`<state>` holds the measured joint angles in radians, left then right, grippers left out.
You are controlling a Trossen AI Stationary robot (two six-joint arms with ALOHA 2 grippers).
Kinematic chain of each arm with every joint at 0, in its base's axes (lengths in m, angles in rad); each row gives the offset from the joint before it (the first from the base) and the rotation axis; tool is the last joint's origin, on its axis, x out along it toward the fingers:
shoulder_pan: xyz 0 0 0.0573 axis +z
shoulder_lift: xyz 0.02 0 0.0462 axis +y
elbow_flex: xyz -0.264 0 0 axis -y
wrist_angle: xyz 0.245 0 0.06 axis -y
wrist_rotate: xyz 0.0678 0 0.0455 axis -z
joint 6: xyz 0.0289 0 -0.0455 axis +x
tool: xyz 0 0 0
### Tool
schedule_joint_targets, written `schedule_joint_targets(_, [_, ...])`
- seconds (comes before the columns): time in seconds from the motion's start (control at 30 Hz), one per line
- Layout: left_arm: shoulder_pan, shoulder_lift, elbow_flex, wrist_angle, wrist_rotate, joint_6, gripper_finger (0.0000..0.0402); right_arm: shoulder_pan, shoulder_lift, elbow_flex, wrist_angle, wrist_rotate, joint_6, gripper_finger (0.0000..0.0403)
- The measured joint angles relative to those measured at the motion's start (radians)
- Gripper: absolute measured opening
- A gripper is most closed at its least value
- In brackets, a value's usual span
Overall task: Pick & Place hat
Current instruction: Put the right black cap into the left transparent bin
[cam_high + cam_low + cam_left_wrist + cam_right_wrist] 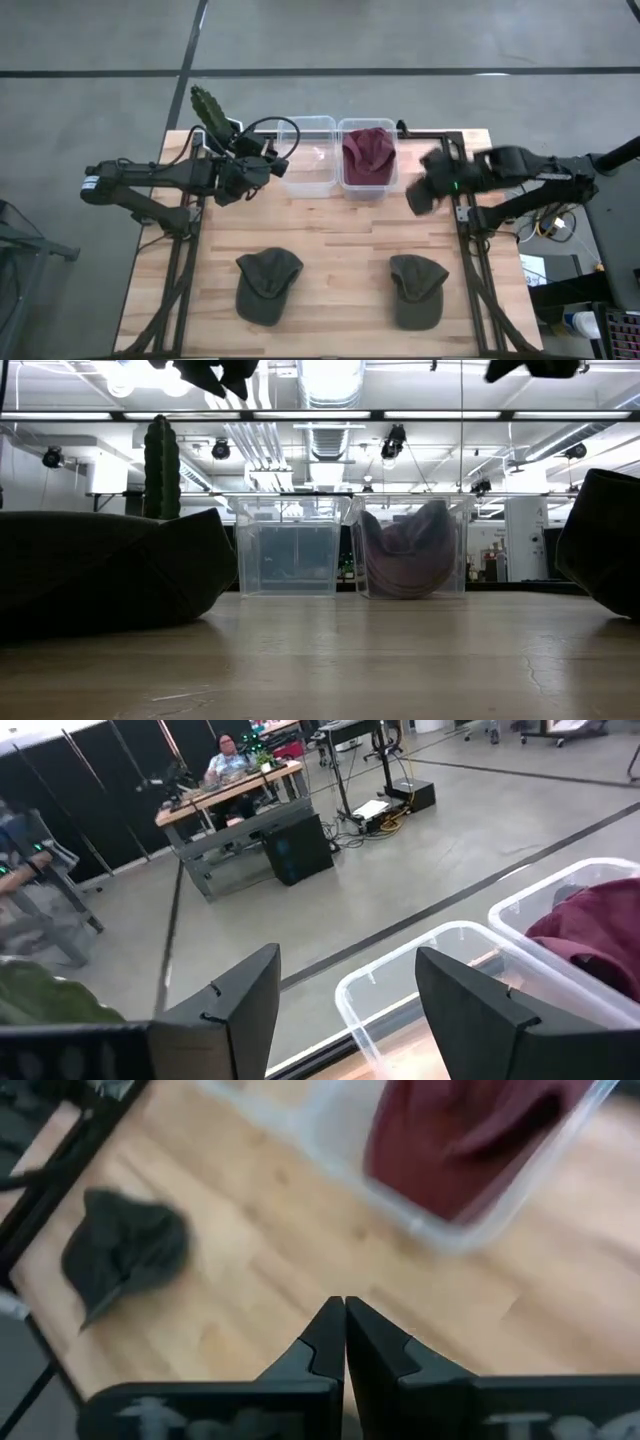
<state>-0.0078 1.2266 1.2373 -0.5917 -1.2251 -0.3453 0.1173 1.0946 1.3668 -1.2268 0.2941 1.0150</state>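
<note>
Two dark green hats lie flat on the wooden table near its near edge, one on the left (268, 285) and one on the right (417, 290). A maroon hat (368, 152) sits inside the right clear bin (385, 185). The left clear bin (308, 180) holds nothing. My left gripper (272, 165) hovers open just left of the left bin; in its wrist view (345, 1010) the bin's rim (440, 935) shows between the fingers. My right gripper (418, 198) is raised and shut, right of the maroon hat's bin; its wrist view (343, 1340) shows one green hat (125, 1255) below.
The two bins stand side by side at the table's far edge (290, 545) (410, 550). A green cactus-like plant (210, 110) stands at the far left corner. Bare wood lies between bins and hats. A person sits at a desk (225, 765) far behind.
</note>
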Motion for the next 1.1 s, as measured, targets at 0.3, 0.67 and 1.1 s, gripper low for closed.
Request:
schedule_joint_targets(0.3, [-0.031,0.0,0.0,0.0,0.213,-0.039,0.0225,0.339,-0.019,-0.178,-0.005,0.046,0.415,0.0008])
schedule_joint_targets(0.67, [-0.228,0.0,-0.027,0.007,0.312,-0.139,0.0225,0.739,-0.012,-0.329,0.036,0.041,0.928,0.0009])
schedule_joint_targets(1.1, [-0.362,0.001,-0.163,0.286,0.32,-0.235,0.0225,0.931,-0.013,-0.412,0.038,-0.038,1.212,0.0009])
